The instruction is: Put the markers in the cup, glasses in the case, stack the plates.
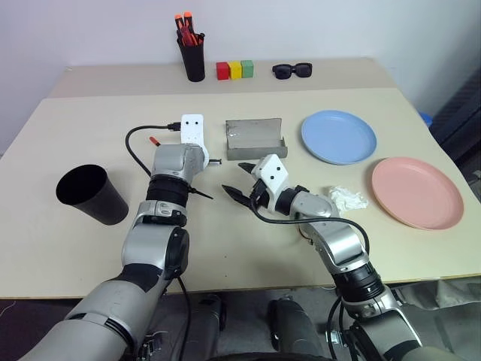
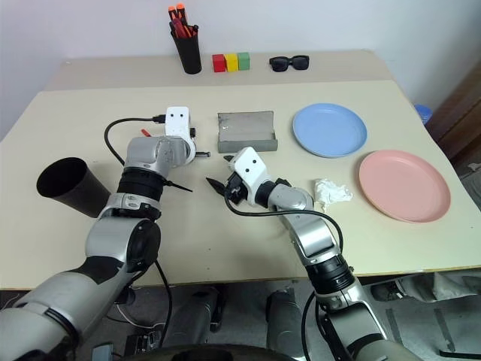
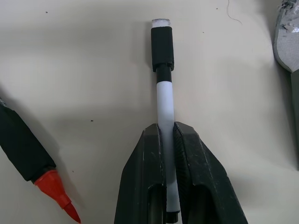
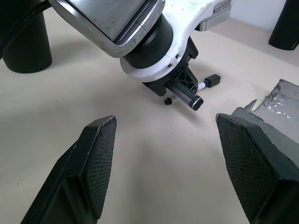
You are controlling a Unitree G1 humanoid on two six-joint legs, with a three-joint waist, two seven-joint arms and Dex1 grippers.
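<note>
My left gripper (image 3: 167,129) is shut on the white marker (image 3: 165,100), which lies on the table with its black end pointing toward the far side. The red-tipped marker (image 3: 29,156) lies on the table just beside it. The wide black cup (image 1: 90,194) stands upright at the table's left. My right gripper (image 1: 239,182) hovers open just right of the left hand, nothing between its fingers (image 4: 100,161). The light blue plate (image 1: 338,137) and the pink plate (image 1: 417,192) lie side by side at the right. The glasses are hidden from view.
A tall black cup (image 1: 194,59) of orange-capped markers, three coloured blocks (image 1: 235,70) and black sunglasses (image 1: 291,71) line the far side. A crumpled white wad (image 1: 347,198) lies between my right arm and the pink plate.
</note>
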